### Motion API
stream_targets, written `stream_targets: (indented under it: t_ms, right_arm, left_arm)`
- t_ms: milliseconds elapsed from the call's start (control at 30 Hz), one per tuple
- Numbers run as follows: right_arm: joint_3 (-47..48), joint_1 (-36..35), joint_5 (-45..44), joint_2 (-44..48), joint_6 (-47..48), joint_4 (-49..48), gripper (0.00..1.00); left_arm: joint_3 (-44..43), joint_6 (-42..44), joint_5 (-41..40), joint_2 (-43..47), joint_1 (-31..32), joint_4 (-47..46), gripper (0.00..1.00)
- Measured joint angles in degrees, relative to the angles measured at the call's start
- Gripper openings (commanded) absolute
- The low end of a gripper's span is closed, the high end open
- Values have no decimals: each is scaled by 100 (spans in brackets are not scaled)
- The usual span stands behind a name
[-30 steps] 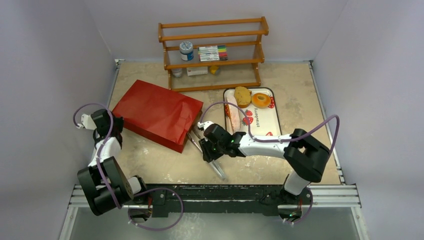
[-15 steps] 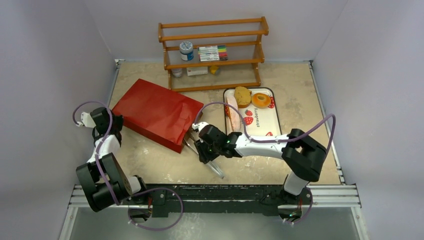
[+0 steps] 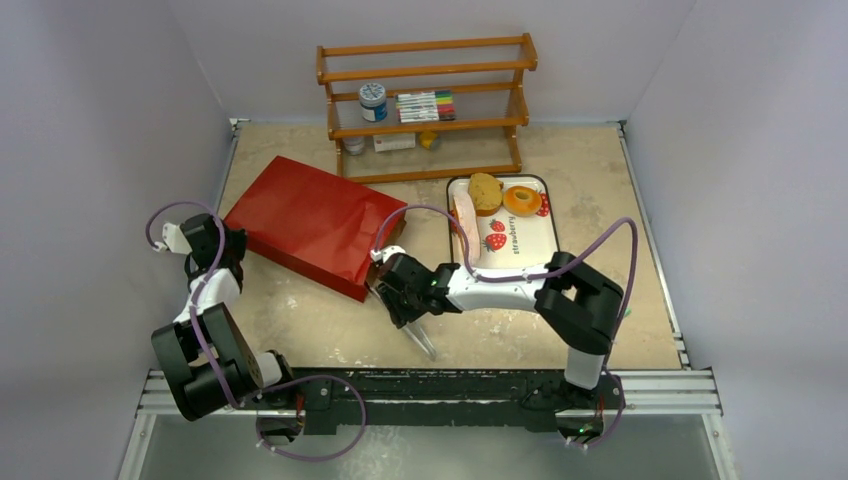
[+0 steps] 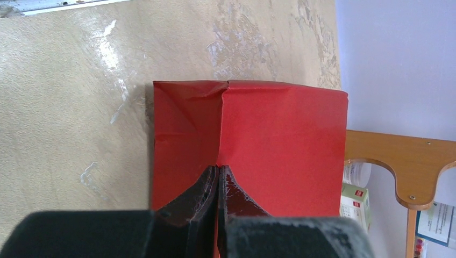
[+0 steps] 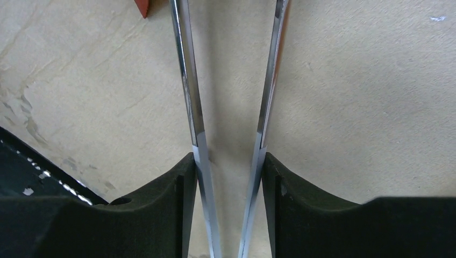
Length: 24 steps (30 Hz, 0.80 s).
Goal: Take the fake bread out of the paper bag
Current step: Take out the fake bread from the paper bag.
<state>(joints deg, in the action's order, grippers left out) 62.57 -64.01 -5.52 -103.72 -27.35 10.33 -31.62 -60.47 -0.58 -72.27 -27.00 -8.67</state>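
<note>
The glossy red paper bag lies flat on the table, its open mouth toward the right front. My left gripper is at the bag's closed left end, jaws shut on a fold of the red paper, fingertips meeting at the crease. My right gripper is part open, holding metal tongs, whose two arms run forward between its fingers toward the bag's mouth. A red corner of the bag shows at the top of the right wrist view. No bread shows inside the bag.
A strawberry-print tray right of the bag holds a bread piece, a doughnut and a long pale item. A wooden rack with a jar and markers stands at the back. Walls enclose the table.
My right gripper has moved left with the tongs, bringing them closer to the bag's mouth. The left gripper and the bag have stayed put.
</note>
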Motion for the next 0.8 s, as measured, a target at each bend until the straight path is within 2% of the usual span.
stream_targets:
  t_ms: [800]
  right_arm:
    - [833,11,-577,-634,-391,264,52]
  left_arm:
    - [0,-42,15,2,0,-74,0]
